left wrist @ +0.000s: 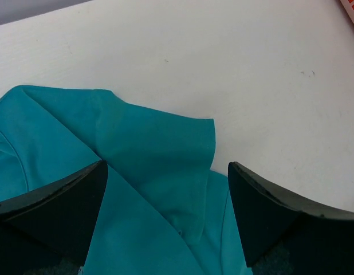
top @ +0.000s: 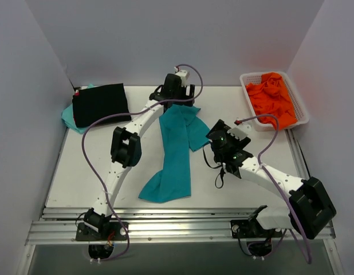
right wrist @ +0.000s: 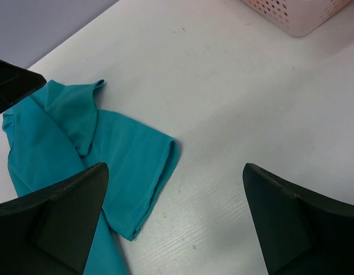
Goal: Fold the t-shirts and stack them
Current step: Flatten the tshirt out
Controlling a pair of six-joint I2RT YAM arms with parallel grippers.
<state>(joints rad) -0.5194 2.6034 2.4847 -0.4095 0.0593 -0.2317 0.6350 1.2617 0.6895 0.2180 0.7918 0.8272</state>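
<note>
Both claws, left and right, gaping wide, gripping nothing. Teal shirt crumpled on surface. Black shirt folded far left.

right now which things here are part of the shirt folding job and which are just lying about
Part of the job:
- teal cloth t-shirt spread on the table
- black folded t-shirt on a teal folded t-shirt
- bright orange crumpled t-shirts
- left gripper, right gripper, both open

Just lying about:
- white plastic mesh basket
- purple cables
</note>
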